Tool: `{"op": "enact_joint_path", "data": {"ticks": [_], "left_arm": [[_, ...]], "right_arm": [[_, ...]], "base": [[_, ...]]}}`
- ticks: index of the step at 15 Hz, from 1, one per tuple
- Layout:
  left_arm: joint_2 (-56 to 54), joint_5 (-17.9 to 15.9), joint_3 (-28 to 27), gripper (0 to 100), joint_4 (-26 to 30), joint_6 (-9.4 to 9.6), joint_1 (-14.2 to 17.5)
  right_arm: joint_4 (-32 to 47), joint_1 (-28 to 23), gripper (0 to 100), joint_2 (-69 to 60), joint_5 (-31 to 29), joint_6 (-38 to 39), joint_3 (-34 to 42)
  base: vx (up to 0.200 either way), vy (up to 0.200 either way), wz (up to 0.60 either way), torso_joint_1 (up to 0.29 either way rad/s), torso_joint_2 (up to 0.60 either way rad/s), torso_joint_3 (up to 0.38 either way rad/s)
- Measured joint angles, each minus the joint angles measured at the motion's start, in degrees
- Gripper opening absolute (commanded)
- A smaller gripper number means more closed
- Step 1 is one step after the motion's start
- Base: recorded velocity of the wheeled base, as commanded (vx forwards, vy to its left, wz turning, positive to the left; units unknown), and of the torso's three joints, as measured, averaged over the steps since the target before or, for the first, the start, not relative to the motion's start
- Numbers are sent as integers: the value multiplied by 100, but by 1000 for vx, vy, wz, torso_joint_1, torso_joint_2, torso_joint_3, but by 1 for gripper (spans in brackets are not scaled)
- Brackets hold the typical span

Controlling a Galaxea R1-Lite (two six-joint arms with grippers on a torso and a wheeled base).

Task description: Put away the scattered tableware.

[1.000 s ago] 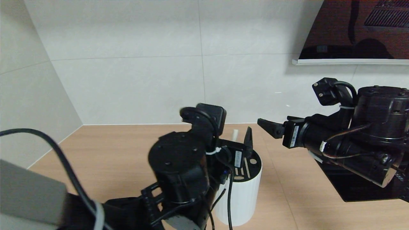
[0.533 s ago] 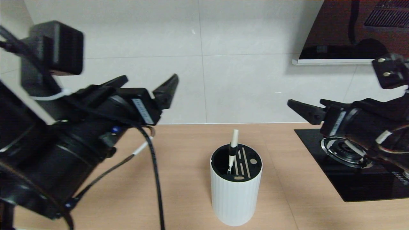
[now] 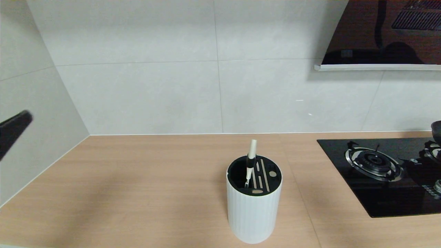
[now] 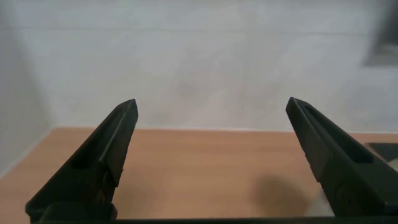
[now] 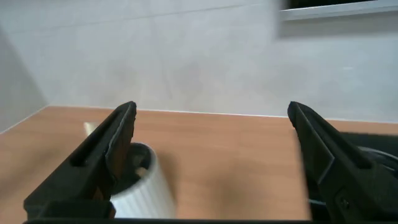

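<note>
A white ribbed utensil holder [image 3: 254, 206] with a black slotted top stands on the wooden counter [image 3: 137, 186]. A utensil [image 3: 251, 156] with a white handle and a black band stands upright in it. My left gripper [image 4: 211, 106] is open and holds nothing, above the counter and facing the tiled wall. One of its fingers [image 3: 12, 132] shows at the head view's left edge. My right gripper [image 5: 211, 107] is also open and holds nothing, with the holder [image 5: 146, 186] below and ahead of one of its fingers.
A black gas hob [image 3: 379, 172] is set into the counter to the right, with a dark range hood [image 3: 386, 34] above it. Tiled walls close the back and left sides. Bare counter lies left of the holder.
My left arm has lifted off the holder and swung away left, leaving the utensil standing in it. My right arm has drawn back out of the head view to the right.
</note>
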Motion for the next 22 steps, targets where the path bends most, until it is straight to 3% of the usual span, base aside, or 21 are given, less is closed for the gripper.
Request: {"op": "enact_joint_path", "data": {"ticks": [3,6,8,11,15,19,22], "left_arm": [[-1384,-74,-39,100,1387,7,703],[-2570,-138,-27,100,2303,43,1334],[-3170,-179,11,100,2586,78,1726],[-3906,-567,183,100,2727,108,2306],[-4426,-978,1034,100,2795,152,2555],[-4529,-2078,2026,100,2670,101,2583],[-4541,-2522,2428,100,2417,145,2586]], "right_arm": [[1435,-697,100,-1641,66,-211,91],[2409,-1436,100,-2911,104,-502,52],[2688,-1891,100,-3322,154,-571,30],[2826,-2224,100,-3657,199,-549,211],[2681,-2200,100,-3919,432,-518,913],[2004,-2176,100,-4000,987,-464,1702],[1777,-2174,100,-4013,1119,-453,2059]], "base": [[0,0,0,0,0,0],[0,0,0,0,0,0],[0,0,0,0,0,0],[0,0,0,0,0,0],[0,0,0,0,0,0],[0,0,0,0,0,0],[0,0,0,0,0,0]]}}
